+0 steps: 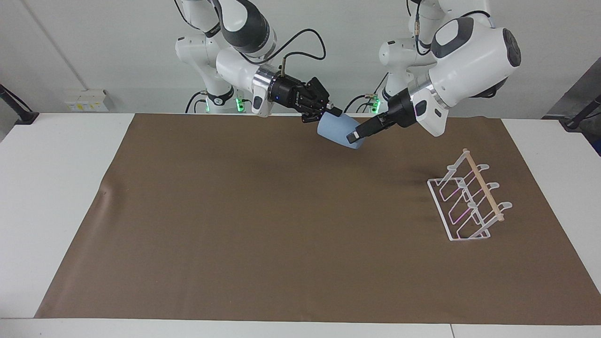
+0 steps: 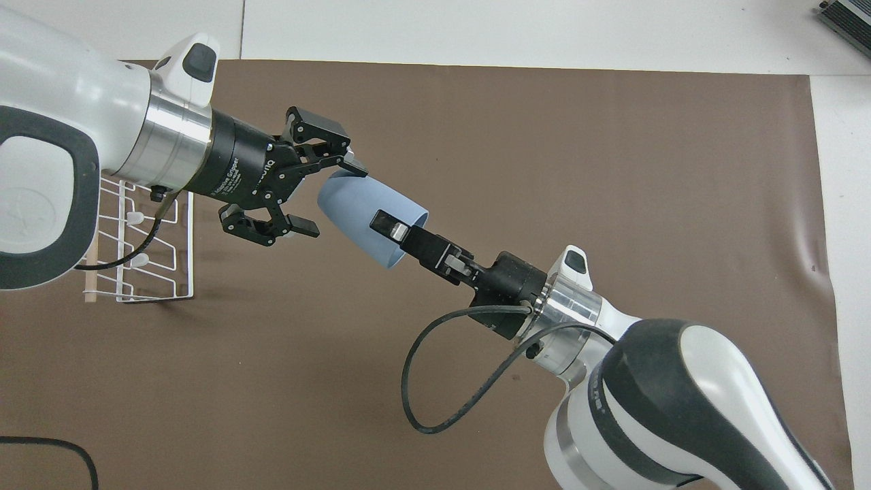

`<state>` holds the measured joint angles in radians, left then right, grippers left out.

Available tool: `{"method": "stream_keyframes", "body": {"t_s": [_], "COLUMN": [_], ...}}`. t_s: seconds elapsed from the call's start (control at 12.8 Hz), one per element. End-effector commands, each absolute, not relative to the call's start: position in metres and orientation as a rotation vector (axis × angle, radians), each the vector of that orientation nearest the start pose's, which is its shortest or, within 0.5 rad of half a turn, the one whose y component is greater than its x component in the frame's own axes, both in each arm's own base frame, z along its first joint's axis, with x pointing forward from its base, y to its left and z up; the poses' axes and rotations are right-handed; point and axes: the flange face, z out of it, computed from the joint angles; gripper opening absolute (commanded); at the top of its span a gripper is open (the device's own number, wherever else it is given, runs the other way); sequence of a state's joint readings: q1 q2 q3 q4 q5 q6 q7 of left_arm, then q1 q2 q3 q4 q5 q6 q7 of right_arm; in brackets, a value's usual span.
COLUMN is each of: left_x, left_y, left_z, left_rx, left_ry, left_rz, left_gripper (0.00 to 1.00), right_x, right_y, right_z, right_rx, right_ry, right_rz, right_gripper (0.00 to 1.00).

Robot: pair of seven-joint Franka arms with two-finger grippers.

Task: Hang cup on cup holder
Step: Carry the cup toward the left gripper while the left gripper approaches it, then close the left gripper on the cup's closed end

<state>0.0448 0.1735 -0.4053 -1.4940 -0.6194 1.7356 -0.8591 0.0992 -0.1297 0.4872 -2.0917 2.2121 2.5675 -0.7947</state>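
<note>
The light-blue cup (image 1: 339, 133) (image 2: 360, 211) is held up in the air on its side over the brown mat's middle. My right gripper (image 1: 334, 112) (image 2: 398, 231) is shut on the cup's rim, with one finger inside and one outside. My left gripper (image 1: 355, 135) (image 2: 332, 199) is open, and its fingers straddle the cup's closed end. The white wire cup holder (image 1: 469, 197) with its wooden dowel stands on the mat toward the left arm's end. In the overhead view the cup holder (image 2: 146, 238) is partly covered by the left arm.
A brown mat (image 1: 263, 225) covers most of the white table. A black cable (image 2: 41, 449) hangs in the air above the mat at the robots' end near the left arm. A dark device (image 2: 847, 17) sits at the table's corner farthest from the robots, toward the right arm's end.
</note>
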Motion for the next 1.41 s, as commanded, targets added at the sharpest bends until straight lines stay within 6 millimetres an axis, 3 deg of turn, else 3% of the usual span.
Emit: {"method": "stream_keyframes", "body": {"t_s": [0.0,0.39,0.7,0.78,0.86,0.94,1.33], "left_x": [0.57,0.571,0.566,0.566,0.565,0.565,0.568], "left_y": [-0.253,-0.259,-0.263,-0.264,-0.265,-0.265,-0.261], "left_z": [0.608,0.607,0.602,0.602,0.602,0.601,0.604], "left_rx": [2.415,2.373,2.379,2.375,2.371,2.363,2.335], "left_ry": [0.689,0.709,0.715,0.72,0.733,0.753,0.789], "left_rz": [-0.41,-0.37,-0.374,-0.373,-0.381,-0.391,-0.392], "left_gripper": [1.0,0.97,0.7,0.6,0.27,0.0,0.0], "right_x": [0.461,0.461,0.461,0.461,0.461,0.461,0.46], "right_y": [0.303,0.302,0.302,0.302,0.301,0.301,0.301], "right_z": [0.521,0.52,0.52,0.52,0.519,0.519,0.518], "right_rx": [-1.621,-1.63,-1.629,-1.629,-1.634,-1.636,-1.632], "right_ry": [0.376,0.386,0.39,0.391,0.397,0.399,0.446], "right_rz": [-0.491,-0.498,-0.494,-0.495,-0.498,-0.498,-0.468], "right_gripper": [0.0,0.0,0.0,0.0,0.0,0.0,0.0]}}
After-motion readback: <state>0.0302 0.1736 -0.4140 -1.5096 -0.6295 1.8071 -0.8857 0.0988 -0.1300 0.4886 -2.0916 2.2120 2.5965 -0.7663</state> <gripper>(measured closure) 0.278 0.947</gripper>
